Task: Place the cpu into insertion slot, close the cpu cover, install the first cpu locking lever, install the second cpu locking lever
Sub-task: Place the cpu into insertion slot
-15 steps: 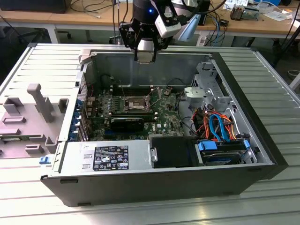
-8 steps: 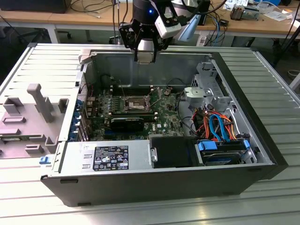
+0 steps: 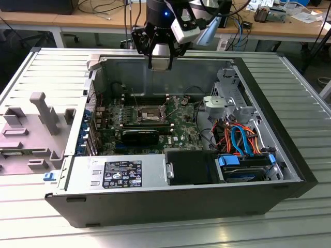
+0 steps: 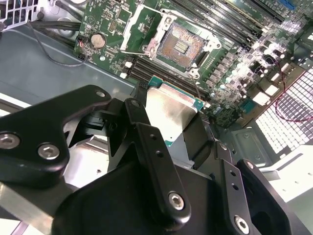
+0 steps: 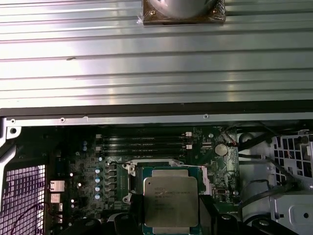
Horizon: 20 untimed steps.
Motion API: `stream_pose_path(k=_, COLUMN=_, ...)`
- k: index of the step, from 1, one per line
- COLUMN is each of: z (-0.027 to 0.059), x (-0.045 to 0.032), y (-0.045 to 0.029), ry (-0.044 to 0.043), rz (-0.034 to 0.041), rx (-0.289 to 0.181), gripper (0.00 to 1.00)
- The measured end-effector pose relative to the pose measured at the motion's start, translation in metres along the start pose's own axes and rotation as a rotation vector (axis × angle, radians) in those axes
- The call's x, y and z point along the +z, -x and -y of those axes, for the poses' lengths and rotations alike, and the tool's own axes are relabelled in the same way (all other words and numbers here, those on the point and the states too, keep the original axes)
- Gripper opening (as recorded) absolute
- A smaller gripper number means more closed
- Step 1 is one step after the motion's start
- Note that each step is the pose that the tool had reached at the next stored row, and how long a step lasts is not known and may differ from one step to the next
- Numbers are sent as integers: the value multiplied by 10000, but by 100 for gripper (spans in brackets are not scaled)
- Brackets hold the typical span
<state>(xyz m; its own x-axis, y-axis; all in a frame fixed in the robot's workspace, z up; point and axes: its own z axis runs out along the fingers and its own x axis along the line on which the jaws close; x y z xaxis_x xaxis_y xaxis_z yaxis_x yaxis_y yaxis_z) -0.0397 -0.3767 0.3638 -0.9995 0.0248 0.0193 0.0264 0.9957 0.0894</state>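
Just one cpu (image 5: pixel 170 200) in gripper (image 3: pixel 161 64).

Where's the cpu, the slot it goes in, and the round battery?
cpu (image 4: pixel 171 112): second wrist view, middle of its silver top.
insertion slot (image 4: pixel 182 45): second wrist view, centre of the dark recess.
round battery (image 4: pixel 99 40): second wrist view, its flat face.

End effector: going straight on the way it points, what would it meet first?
Probably the dark square silver-rimmed socket, since the flat silver-grey chip it holds seems to hang over it; depth is unclear.
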Motion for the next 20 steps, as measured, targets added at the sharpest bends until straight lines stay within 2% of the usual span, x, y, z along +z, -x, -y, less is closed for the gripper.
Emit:
stream_pose_path(k=14, z=41, x=16, y=1, ry=0, rz=0, rx=0, gripper=54)
stream_pose_path(k=16, z=62, x=49, y=2, ry=-1, rz=0, rx=1, gripper=54)
stream_pose_path(k=20, z=64, x=53, y=2, ry=-1, rz=-1, rx=1, gripper=54)
